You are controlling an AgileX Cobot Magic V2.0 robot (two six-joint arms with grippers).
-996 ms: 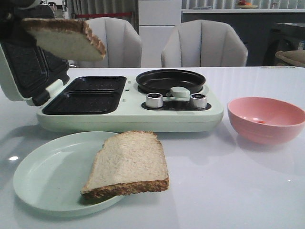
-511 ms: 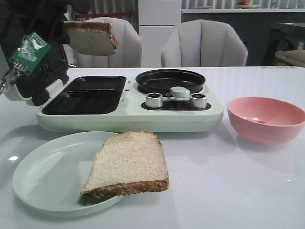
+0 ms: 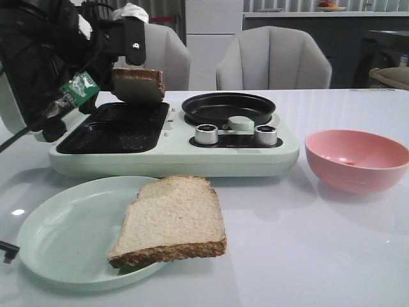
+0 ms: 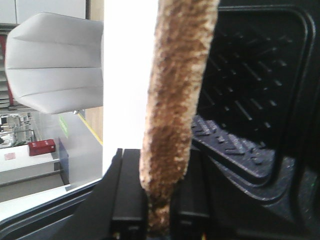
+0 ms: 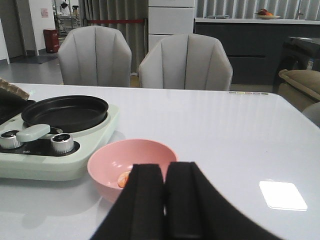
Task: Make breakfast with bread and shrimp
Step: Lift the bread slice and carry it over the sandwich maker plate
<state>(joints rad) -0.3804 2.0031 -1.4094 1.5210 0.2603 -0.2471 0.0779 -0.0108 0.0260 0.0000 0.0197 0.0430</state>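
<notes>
One bread slice (image 3: 138, 86) hangs tilted over the back of the dark grill plates (image 3: 115, 128), and my left gripper (image 3: 130, 66) is shut on it. In the left wrist view its brown crust (image 4: 175, 90) shows edge-on, pinched in the left gripper (image 4: 159, 200), with the ribbed grill plate (image 4: 250, 100) behind it. A second bread slice (image 3: 172, 217) lies on the pale green plate (image 3: 64, 236), overhanging its right rim. The shrimp (image 5: 124, 179), a small orange piece, sits in the pink bowl (image 5: 115, 160). My right gripper (image 5: 165, 195) is shut and holds nothing, near that bowl.
The pale green breakfast maker (image 3: 172, 157) has a round black pan (image 3: 229, 107) and two silver knobs (image 3: 207, 134); its open lid (image 3: 19, 96) stands at the left behind my arm. The pink bowl (image 3: 358, 160) sits right of it. Grey chairs (image 3: 273, 57) stand behind the table.
My left arm has carried the bread slice down and to the right, from high at the upper left to just above the grill plates. The plate, bowl and second slice have not moved.
</notes>
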